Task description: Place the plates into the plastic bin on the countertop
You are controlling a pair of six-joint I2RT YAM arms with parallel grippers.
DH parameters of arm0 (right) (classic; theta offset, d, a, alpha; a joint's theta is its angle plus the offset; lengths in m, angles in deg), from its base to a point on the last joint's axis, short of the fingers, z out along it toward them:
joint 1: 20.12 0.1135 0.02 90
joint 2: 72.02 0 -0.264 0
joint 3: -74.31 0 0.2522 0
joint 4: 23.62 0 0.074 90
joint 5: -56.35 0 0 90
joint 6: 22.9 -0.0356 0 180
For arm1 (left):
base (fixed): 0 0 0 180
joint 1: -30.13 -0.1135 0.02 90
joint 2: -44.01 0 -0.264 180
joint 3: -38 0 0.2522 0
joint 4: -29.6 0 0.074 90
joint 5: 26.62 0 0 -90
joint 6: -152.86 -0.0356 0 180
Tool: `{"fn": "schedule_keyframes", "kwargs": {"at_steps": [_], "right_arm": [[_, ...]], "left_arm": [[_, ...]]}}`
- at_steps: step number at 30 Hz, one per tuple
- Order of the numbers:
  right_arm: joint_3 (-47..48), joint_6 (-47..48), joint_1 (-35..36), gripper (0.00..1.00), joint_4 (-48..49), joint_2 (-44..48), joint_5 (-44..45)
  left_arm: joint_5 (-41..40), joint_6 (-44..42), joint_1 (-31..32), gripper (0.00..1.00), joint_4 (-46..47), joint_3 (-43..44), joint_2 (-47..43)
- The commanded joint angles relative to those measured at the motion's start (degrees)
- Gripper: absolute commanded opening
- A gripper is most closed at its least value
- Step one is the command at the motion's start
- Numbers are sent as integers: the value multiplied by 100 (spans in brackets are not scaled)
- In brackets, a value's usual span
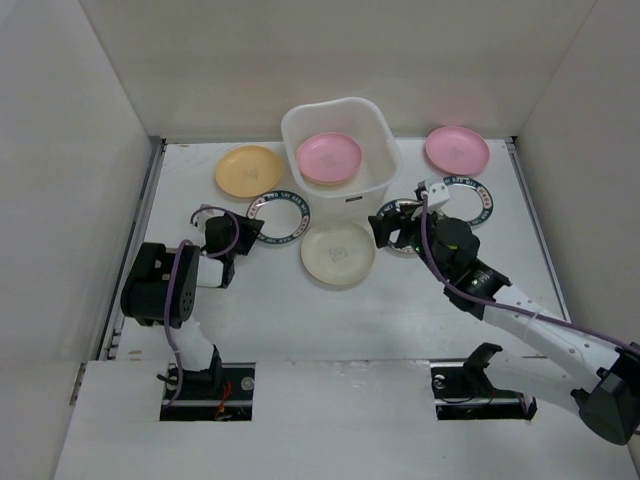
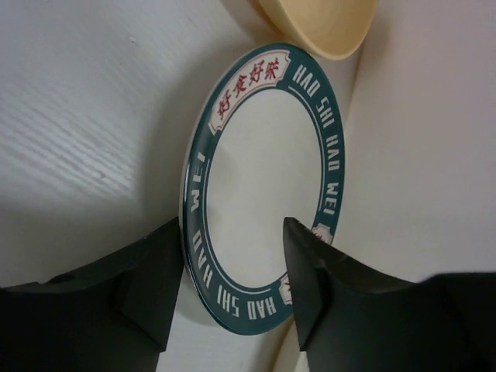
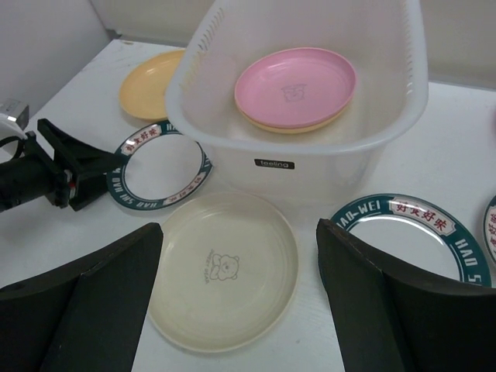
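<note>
Half-spread, the left gripper (image 2: 231, 225) straddled the rim of the round white teal-bordered plate (image 2: 263, 155) lying on the white countertop (image 1: 280, 320) beside the translucent plastic bin (image 3: 349, 155), apparently to pinch it, while the right gripper (image 3: 239, 229) hung wide apart, facing the round cream plate (image 3: 225, 287).

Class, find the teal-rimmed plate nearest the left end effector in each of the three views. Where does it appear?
Top external: the teal-rimmed plate lies left of centre, beside the bin's front-left corner.
Left wrist: it fills the centre, with the fingers either side of its rim.
Right wrist: left of centre, in front of the bin.
Shared landmark: the left end effector at its rim.
</note>
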State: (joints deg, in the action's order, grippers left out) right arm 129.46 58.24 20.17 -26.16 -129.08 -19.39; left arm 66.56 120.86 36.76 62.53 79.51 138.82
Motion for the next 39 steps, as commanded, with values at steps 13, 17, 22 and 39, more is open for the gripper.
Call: {"fn": "schedule_keyframes", "kwargs": {"at_steps": [13, 17, 22, 39], "right_arm": [[-289, -142, -228, 86, 381, 582, 244], [-324, -186, -228, 86, 381, 608, 323], [-359, -256, -228, 86, 337, 722, 586], [-640, -1064, -729, 86, -261, 1469, 1430]], "left_arm": [[561, 739, -360, 0, 666, -1033, -336], [544, 608, -597, 0, -525, -1324, -2241], [-44, -182, -616, 1, -3146, -378, -4749], [-63, -1141, 1001, 2, -3202, 4350, -1354]]}}
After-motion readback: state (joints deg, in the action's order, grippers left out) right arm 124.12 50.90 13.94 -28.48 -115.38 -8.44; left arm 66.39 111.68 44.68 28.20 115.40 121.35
